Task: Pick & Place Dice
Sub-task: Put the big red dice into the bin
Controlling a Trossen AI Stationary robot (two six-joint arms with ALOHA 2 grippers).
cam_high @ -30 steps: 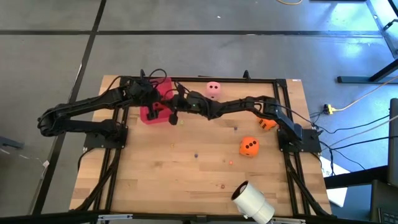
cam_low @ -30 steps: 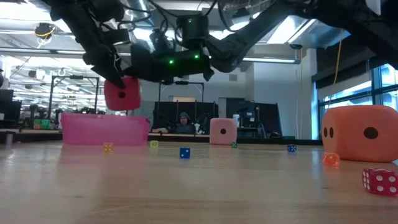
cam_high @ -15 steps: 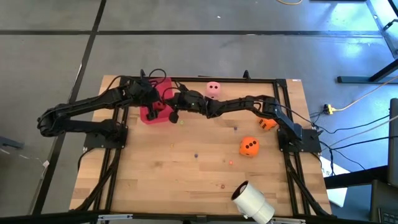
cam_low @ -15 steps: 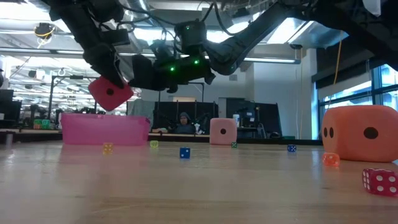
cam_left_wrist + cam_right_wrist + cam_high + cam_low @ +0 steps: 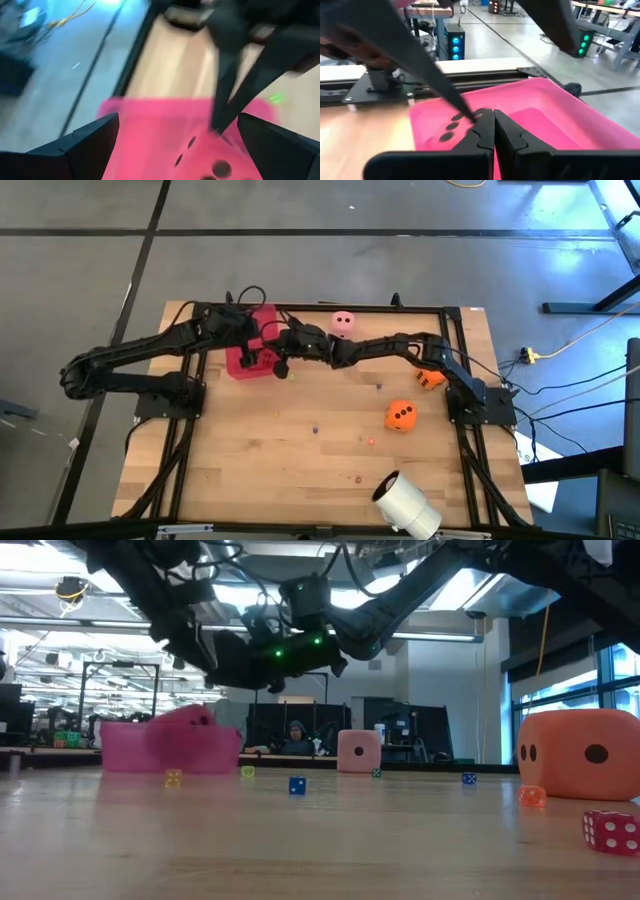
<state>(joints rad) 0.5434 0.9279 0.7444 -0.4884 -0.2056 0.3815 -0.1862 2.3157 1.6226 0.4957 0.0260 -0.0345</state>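
You see a translucent pink-red tray (image 5: pixel 243 362) on the light wooden plank table (image 5: pixel 300 470). The red die (image 5: pixel 451 129) inside it carries dark pips. The pale pink die (image 5: pixel 343 323) shows dark pips; so does each orange die, one in the open (image 5: pixel 400 416), one beside the right arm's base (image 5: pixel 430 378). The roll (image 5: pixel 408 506) is white. Both arms and both claws, left claw (image 5: pixel 262 350) and right claw (image 5: pixel 283 364), are black, with green indicator lights in the low view. Tiny dice on the table are blue (image 5: pixel 297 786), yellow (image 5: pixel 173 778) and red with white pips (image 5: pixel 611 831).

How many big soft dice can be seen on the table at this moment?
4: the red die in the pink tray at the far left, the pale pink die at the far edge, one orange die right of centre, another orange die partly hidden under the right arm.
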